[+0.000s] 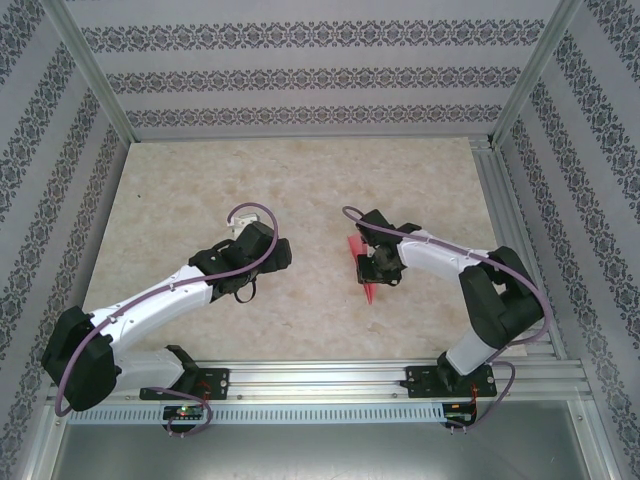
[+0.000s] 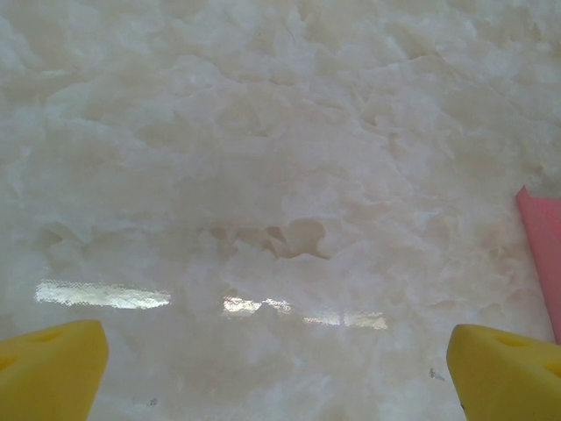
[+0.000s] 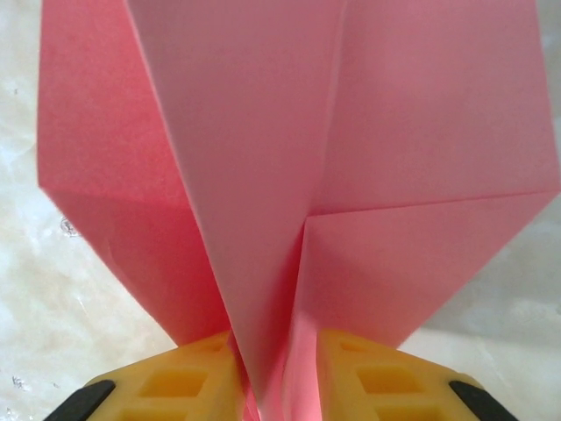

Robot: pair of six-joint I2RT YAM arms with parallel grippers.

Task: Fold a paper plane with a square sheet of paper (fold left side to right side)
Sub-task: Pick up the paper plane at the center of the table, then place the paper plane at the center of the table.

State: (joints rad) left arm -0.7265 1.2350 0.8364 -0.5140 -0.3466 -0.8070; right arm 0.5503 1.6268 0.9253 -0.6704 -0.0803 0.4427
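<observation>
- On the right half of the pale marbled table (image 1: 300, 180), the paper plane (image 1: 367, 289) sits under the right gripper (image 1: 378, 262), close to the table's middle and well clear of both arm bases.
- Top view: pinkish-red paper shows above and below the black gripper body; the lower part narrows to a point directed at the near edge.
- Right wrist view: the paper plane (image 3: 263, 175) rises between the two yellow fingers (image 3: 193, 381). A raised centre fold runs down into the gap, with flat wings spreading left and right over the table.
- Right gripper (image 3: 272, 386) state: jaws drawn narrow, closing around the centre fold of the paper but not yet pinching it.
- Fold lines visible in the right wrist view: one long crease along the centre ridge, plus slanting creases crossing each wing.
- Left gripper (image 1: 262, 247) state: jaws spread wide, holding nothing. It hovers over bare table, left of the paper and apart from it.
- Left wrist view: the yellow fingertips (image 2: 53, 368) sit at the two lower corners. A pink edge of the paper plane (image 2: 543, 250) enters at the right border, near the right fingertip, not touching it.
</observation>
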